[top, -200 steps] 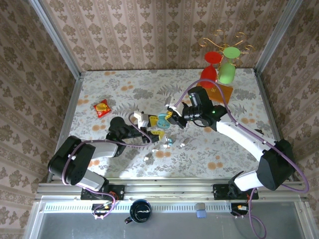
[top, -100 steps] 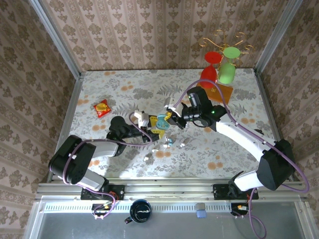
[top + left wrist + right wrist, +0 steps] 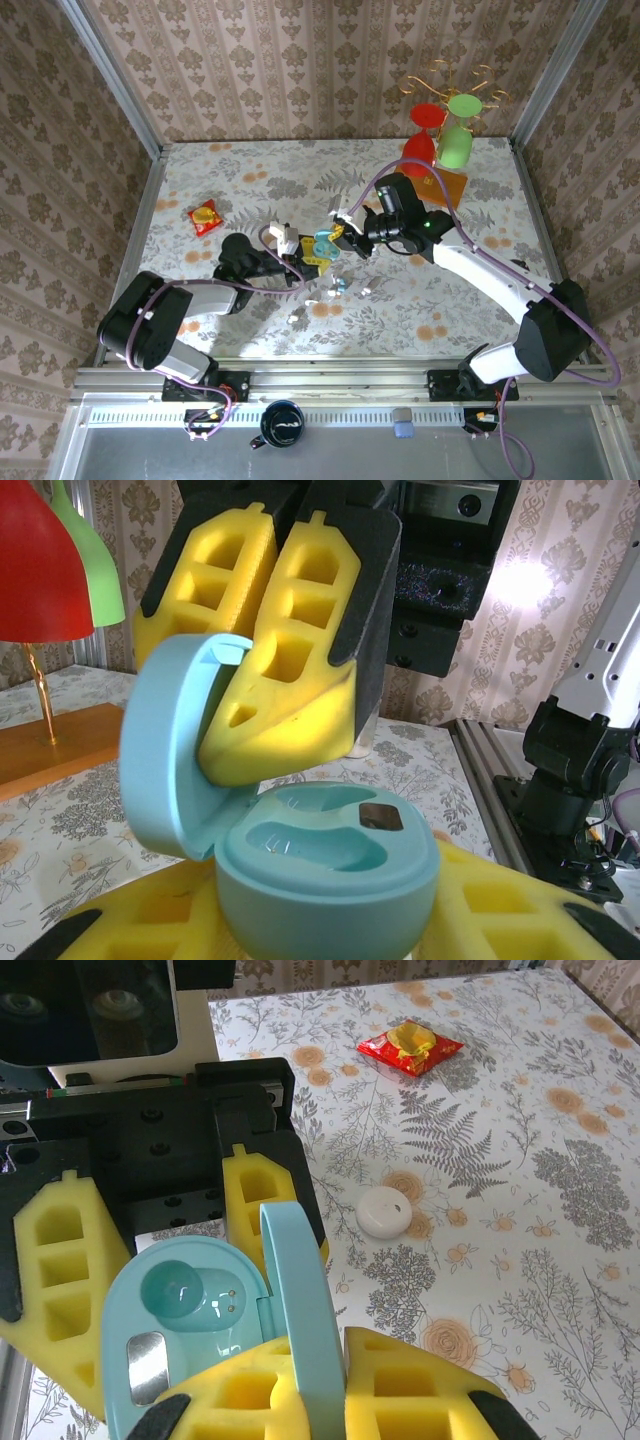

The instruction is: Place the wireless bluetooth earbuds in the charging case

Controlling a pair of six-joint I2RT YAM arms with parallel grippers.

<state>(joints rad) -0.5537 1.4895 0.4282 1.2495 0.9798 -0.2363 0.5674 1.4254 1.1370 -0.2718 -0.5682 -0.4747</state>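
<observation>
A light-blue case (image 3: pixel 325 243) hangs open above the table's middle, held between both grippers. My left gripper (image 3: pixel 303 262) has its yellow fingers (image 3: pixel 120 925) against both sides of the base (image 3: pixel 330 875). The two wells (image 3: pixel 185 1295) in the base hold nothing. My right gripper (image 3: pixel 335 1370) is shut on the raised lid (image 3: pixel 300 1290), pinching its edge. Tiny white specks (image 3: pixel 365 291) lie on the table below, too small to identify as earbuds. The light-blue case is the charging case.
A small round white disc (image 3: pixel 385 1211) lies on the table near the grippers. A red and yellow packet (image 3: pixel 206 216) sits at the left. A stand with red and green cups (image 3: pixel 445 130) on an orange base stands at the back right.
My left gripper's jaws have narrowed onto the blue case's base. Both arms have barely shifted, and the lid stays pinched in the right gripper.
</observation>
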